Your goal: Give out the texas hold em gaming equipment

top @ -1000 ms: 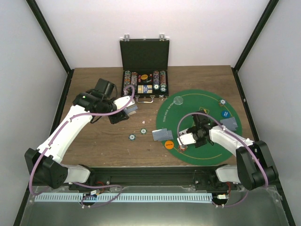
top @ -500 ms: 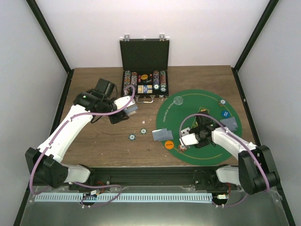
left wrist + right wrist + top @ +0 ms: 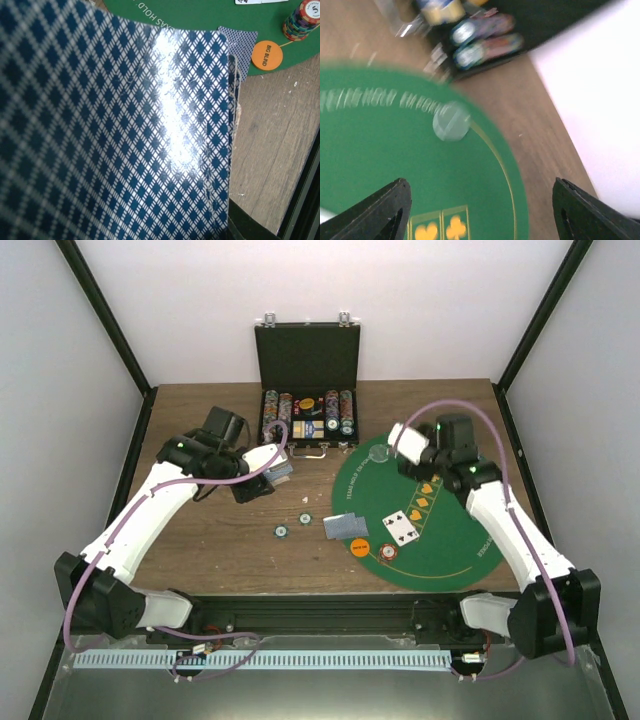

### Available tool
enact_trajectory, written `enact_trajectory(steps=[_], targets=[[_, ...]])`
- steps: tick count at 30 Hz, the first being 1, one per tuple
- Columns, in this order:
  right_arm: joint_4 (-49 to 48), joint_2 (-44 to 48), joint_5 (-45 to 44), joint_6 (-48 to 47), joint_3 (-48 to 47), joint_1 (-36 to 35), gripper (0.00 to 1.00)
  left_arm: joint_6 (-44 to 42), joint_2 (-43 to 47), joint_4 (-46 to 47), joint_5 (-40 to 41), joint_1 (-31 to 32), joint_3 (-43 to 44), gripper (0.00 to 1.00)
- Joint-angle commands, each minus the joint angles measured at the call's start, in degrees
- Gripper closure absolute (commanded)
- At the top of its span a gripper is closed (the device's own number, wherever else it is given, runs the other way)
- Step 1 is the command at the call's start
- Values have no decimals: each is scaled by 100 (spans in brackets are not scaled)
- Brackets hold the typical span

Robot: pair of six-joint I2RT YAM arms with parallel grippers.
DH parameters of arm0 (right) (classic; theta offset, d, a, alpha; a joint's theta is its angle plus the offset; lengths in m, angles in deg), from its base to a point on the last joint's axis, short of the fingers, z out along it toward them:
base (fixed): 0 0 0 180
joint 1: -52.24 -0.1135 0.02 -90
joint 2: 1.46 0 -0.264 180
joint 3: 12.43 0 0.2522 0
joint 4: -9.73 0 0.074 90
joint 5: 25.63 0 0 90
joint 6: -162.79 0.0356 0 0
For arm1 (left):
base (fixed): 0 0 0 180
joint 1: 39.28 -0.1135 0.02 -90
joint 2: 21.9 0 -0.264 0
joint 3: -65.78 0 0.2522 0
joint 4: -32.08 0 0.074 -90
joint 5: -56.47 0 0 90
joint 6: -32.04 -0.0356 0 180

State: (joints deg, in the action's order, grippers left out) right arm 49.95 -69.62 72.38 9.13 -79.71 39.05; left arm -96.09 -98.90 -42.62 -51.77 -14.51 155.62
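- Playing cards (image 3: 125, 125) with a blue-and-white diamond back fill the left wrist view. The left pincer (image 3: 270, 477) is pressed together on this bundle. It hangs off the green mat (image 3: 440, 540), to the mat's left, above the bare wooden surface (image 3: 230, 550).
- Two face-up cards (image 3: 402, 527) lie side by side near the middle of the mat, white faces showing.
- A few face-down cards (image 3: 345, 526) lie across the mat's left edge, partly on the felt and partly on the wood.
- An orange disc (image 3: 359, 547) printed BIG BLIND sits at the mat's left edge, just on the near side of the face-down cards.
- A red chip stack (image 3: 387, 553) stands on the mat just right of the orange disc.
- One teal chip (image 3: 282, 531) and a second teal chip (image 3: 304, 519) lie flat on the surface left of the mat, apart from each other.
- A clear disc (image 3: 380, 452) lies on the far-left part of the mat.
- The right pincer (image 3: 480, 185) hangs above the mat's far side near the clear disc, its fingers spread wide with nothing between them.
- A black case (image 3: 308, 390) stands open beyond the mat's far-left edge, with rows of chips inside.
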Motion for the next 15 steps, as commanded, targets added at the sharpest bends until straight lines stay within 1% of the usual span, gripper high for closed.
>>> enact_trajectory(steps=[1,2,4,7,11,15], targets=[[-390,-402,-101,4733,-1046,48,22,-4,-74,35,-74,-17,121,61],[-236,-491,-159,5405,-1115,47,22,-2,-79,23,-74,-17,121,61],[-16,-628,-167,6580,-942,51,23,11,-83,24,-81,-17,120,61],[195,-850,-275,7675,-529,54,27,16,-79,15,-117,-20,108,61],[228,-1120,-202,8361,-42,53,29,15,-64,13,-113,-17,107,61],[110,-1493,-11,8610,354,46,29,25,-62,31,-118,-19,65,61]])
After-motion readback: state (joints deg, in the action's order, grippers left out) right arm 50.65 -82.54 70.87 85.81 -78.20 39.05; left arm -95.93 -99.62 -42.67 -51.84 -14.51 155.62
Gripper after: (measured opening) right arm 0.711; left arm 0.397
